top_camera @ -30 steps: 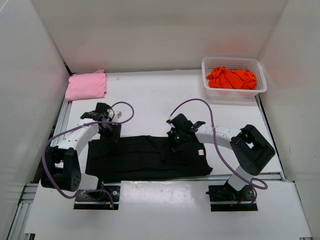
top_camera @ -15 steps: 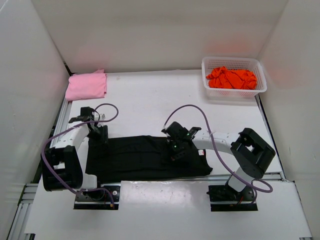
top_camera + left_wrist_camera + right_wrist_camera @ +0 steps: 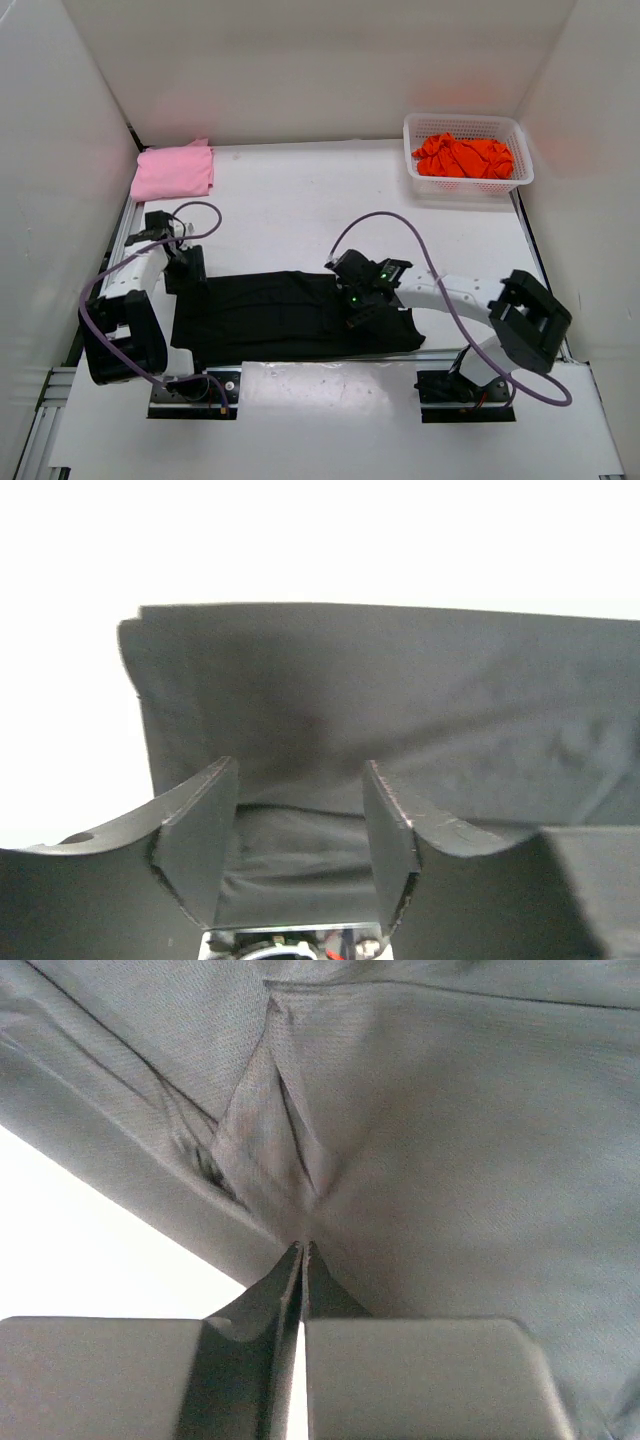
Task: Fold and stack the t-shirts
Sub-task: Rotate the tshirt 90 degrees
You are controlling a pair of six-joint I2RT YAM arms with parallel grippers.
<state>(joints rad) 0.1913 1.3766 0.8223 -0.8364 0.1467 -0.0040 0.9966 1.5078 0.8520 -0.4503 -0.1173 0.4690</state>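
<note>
A black t-shirt (image 3: 280, 315) lies as a long flat band across the near part of the table. My left gripper (image 3: 186, 274) is open at its far left corner, and in the left wrist view (image 3: 300, 815) the jaws stand apart over black cloth (image 3: 400, 700). My right gripper (image 3: 360, 308) is shut above the shirt right of its middle. In the right wrist view the fingertips (image 3: 303, 1252) are shut above a pucker of the cloth (image 3: 290, 1150). A folded pink t-shirt (image 3: 173, 170) lies at the far left. An orange t-shirt (image 3: 463, 157) is crumpled in the basket.
A white mesh basket (image 3: 468, 125) stands at the far right corner. White walls enclose the table on three sides. A metal rail (image 3: 128, 215) runs along the left edge. Purple cables loop above both arms.
My left gripper has moved left, off the shirt's far edge to its left corner. My right gripper has shifted slightly nearer, and its elbow has swung right.
</note>
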